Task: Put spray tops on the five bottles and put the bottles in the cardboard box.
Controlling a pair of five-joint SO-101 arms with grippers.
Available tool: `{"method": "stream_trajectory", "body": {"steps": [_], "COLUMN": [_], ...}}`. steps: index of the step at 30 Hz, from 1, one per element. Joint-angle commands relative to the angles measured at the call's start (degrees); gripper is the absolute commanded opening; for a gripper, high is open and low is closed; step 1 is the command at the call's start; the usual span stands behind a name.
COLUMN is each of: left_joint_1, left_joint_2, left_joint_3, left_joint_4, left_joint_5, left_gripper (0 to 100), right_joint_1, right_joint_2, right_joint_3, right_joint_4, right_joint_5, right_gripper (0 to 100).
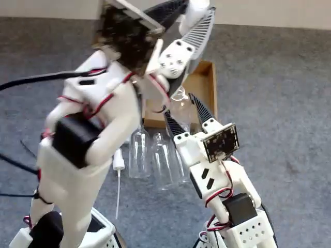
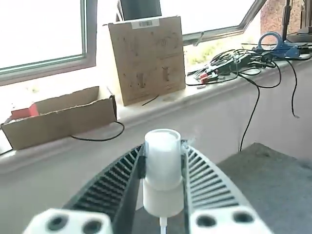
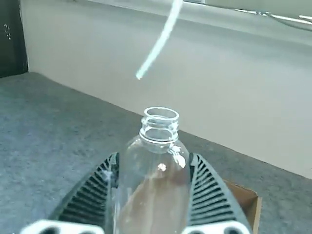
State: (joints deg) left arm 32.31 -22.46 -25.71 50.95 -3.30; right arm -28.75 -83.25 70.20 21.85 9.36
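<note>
Bottles before cardboard box, spray top beside

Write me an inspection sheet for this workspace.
Surface: grey table.
Job's things: spray top held above open-necked bottle; cardboard box behind; spare bottles lying, loose top lying.
Clutter: nothing seen.
Grippers: left gripper shut on spray top; right gripper shut on bottle.
Cables: red-black wires on the arms; black cable beside them.
Surroundings: windowsill with carton and tangled leads.
</note>
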Motion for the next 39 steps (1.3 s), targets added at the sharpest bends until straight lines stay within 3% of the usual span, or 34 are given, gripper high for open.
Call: {"method": "stream_trajectory", "body": {"steps": [1,24,39], "left_joint_1": [1.1,1.98,2.07], "left_joint_2": [-0.75,-1.36,-1.19], "left_joint_3": [3.91,3.47,-2.95], "left_joint_4": [-6.15,-5.98,1.67], "left_joint_5": [4.57,6.86,6.95], "left_gripper": [0,0,0], "right_joint_1": [-0.31,-0.04,-0.04], "right_joint_2": [-1.45,-1.27,-1.54], "right_joint_3": [-0.48,-0.31,0.75], "right_joint_4": [-1.71,-1.54,-1.54], "right_joint_5": [-0.79,-0.62,-0.62], "right_gripper": [0.4,0.4,0.4]}}
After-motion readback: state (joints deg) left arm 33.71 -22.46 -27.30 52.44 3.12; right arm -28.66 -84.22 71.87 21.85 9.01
